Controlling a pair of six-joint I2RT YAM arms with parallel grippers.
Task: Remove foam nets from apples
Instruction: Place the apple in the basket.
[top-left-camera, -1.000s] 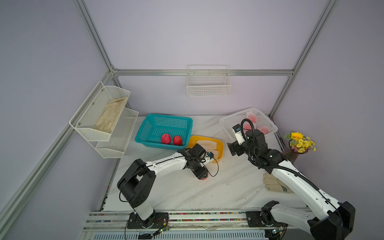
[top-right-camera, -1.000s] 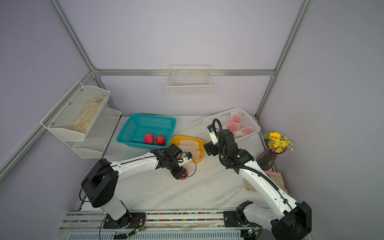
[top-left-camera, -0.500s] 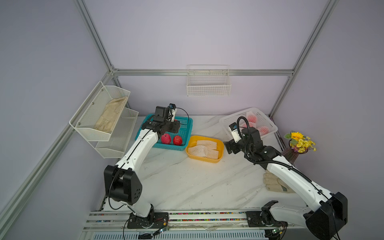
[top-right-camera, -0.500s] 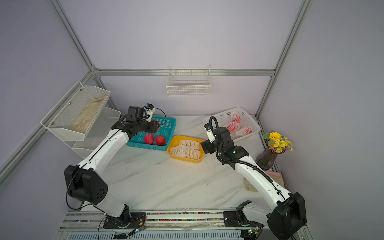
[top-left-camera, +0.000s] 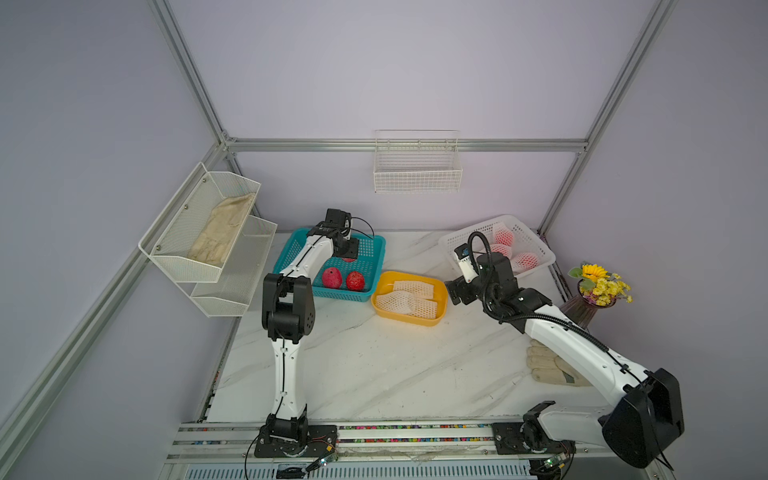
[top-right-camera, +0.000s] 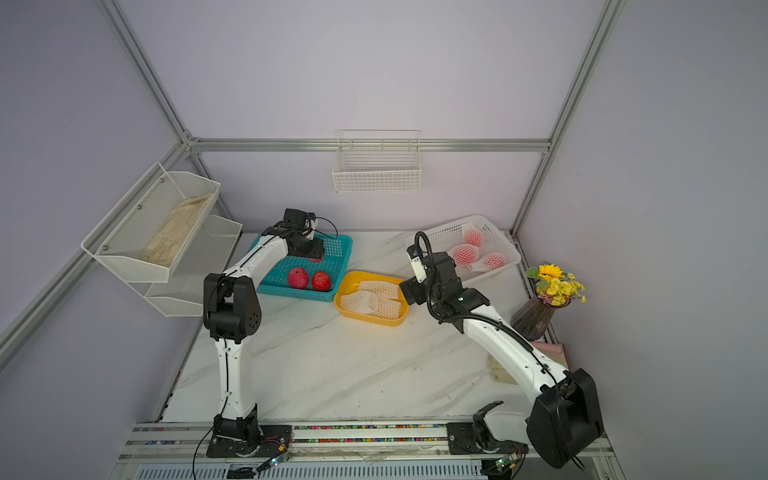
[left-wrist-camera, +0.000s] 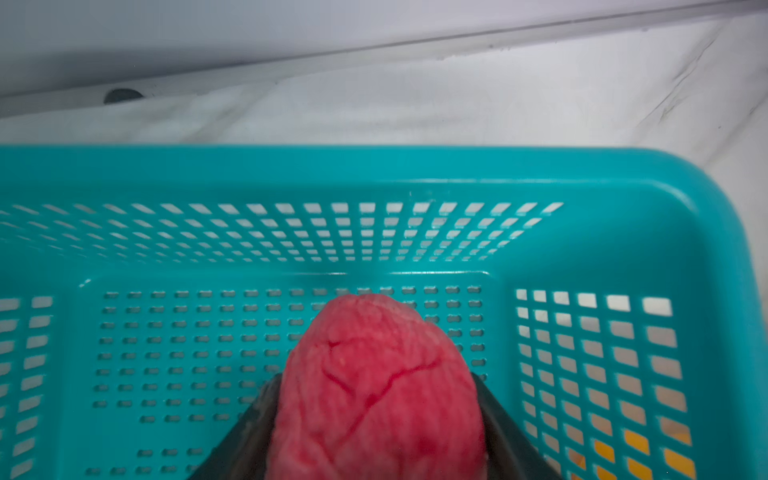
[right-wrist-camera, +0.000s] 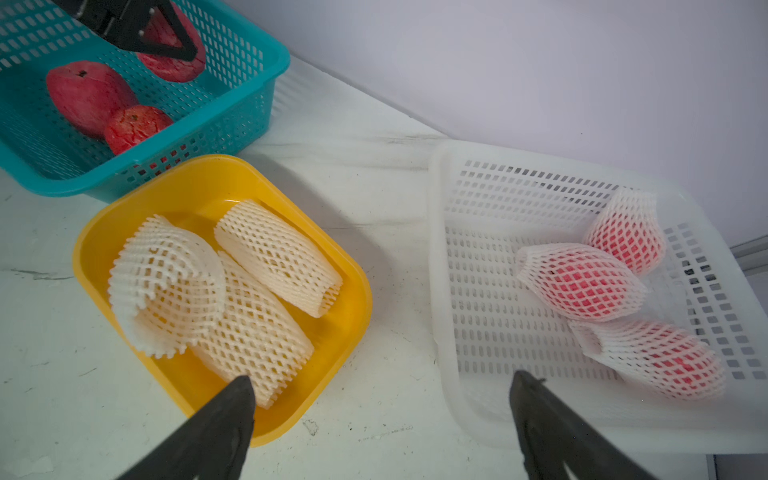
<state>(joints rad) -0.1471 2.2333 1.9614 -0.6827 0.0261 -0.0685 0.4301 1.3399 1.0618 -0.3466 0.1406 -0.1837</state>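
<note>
**A:** What is the left gripper up to?

**B:** It reaches into the teal basket at the far left of the table. Its two dark fingers are pressed against the sides of a bare red apple, which they hold over the far half of the basket. From here I cannot tell whether it touches the basket floor.

**A:** Is there other fruit in there?

**B:** Yes, two pieces by the near wall, both without nets. A larger apple lies there, with a smaller apple just to its right.

**A:** And the right gripper?

**B:** It is spread wide with nothing between its fingers. It hangs above the bare table, between the yellow tray and the white basket.

**A:** Where are the nets?

**B:** Three empty foam nets lie in the yellow tray, just right of the teal basket. Two are flattened tubes lying side by side. The third is curled over, resting partly on one of them.

**A:** And what about the ones not yet unwrapped?

**B:** Three netted apples sit in the white basket at the far right, bunched together toward its right side. They show pale pink through the mesh.

**A:** Is there anything else on the table?

**B:** A vase of flowers stands at the right edge. A pale glove lies nearer, partly under the right arm.
</note>
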